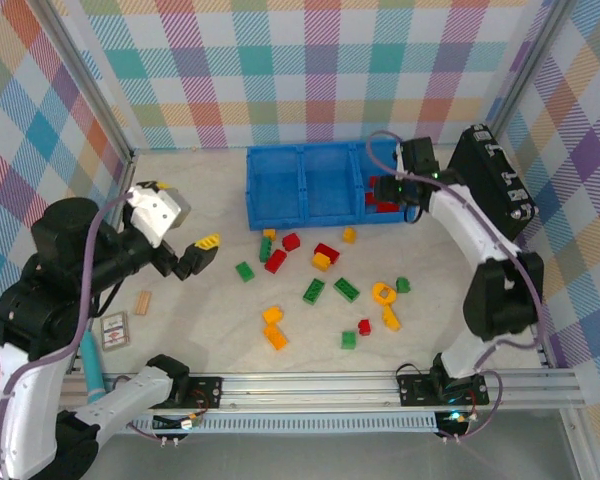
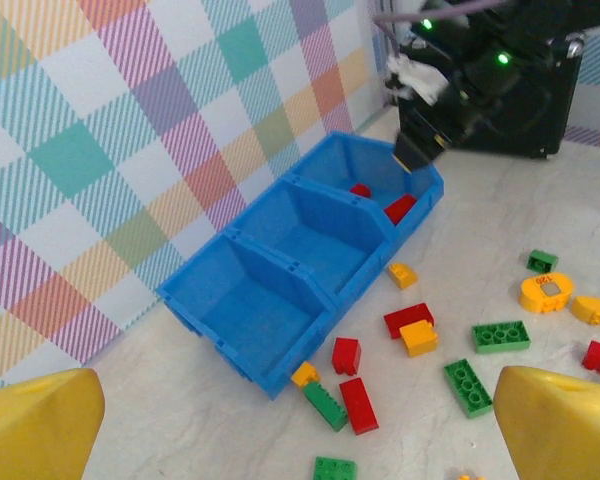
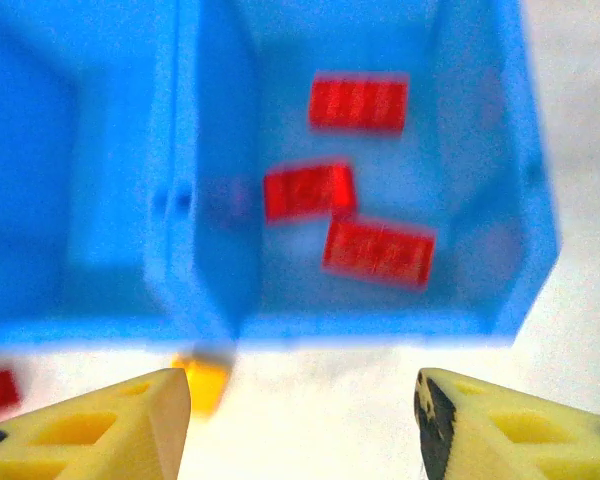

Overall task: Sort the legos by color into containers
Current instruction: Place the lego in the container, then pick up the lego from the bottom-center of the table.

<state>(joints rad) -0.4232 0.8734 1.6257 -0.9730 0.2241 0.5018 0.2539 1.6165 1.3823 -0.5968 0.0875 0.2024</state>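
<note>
Above the blue tray point(image 1: 280, 220), fingers parted.
Holds right fingers point(image 3: 100, 420) apart, empty, over end compartment point(image 3: 480, 200) with three red legos point(image 3: 378, 250); spreads left fingers point(image 2: 40, 420) wide, empty, with other legos point(image 1: 313, 291) loose on table point(image 1: 200, 320).

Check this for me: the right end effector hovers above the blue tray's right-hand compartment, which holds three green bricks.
Wrong colour. The three bricks in that compartment of the blue tray are red, not green, as the right wrist view shows. The right end effector does hover above it.

Three red bricks point(image 3: 308, 192) look blurred; the right fingers point(image 3: 110, 425) are cropped below.
</note>
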